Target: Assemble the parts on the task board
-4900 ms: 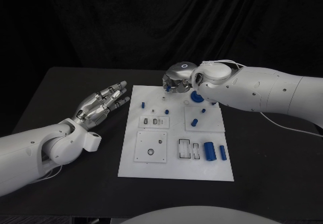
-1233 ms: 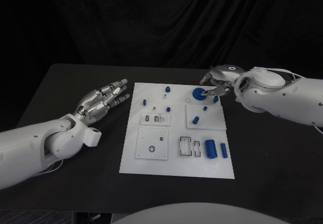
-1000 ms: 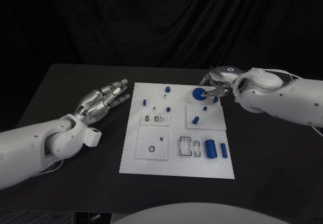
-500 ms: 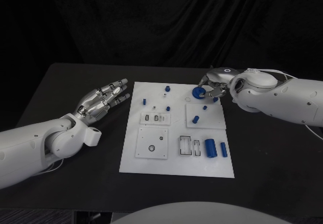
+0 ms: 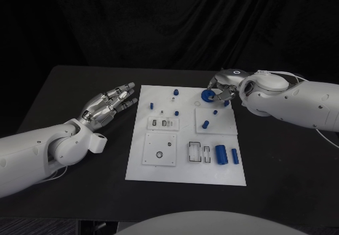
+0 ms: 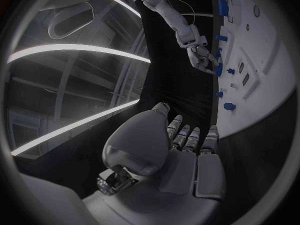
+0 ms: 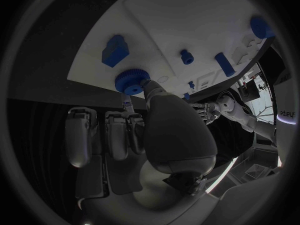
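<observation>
The right hand (image 7: pixel 134 135) reaches to the board's (image 7: pixel 187 20) edge, gripping a blue knurled disc (image 7: pixel 131 81). On the board lie a blue block (image 7: pixel 115 50), a small peg (image 7: pixel 185 56) and a longer peg (image 7: pixel 224 63). The left hand (image 7: pixel 209 110) is held to the left of the board.

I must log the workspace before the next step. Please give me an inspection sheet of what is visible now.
Surface: black table, bare around the board.
Job's things: white task board with small blue parts; blue round knob near its far right corner; two blue cylinders lying near the front right.
Clutter: nothing seen.
Hands: left hand open beside the board, holding nothing; right hand grips the knob.
Cables: white cable on the right arm.
Surroundings: black curtain behind.
</observation>
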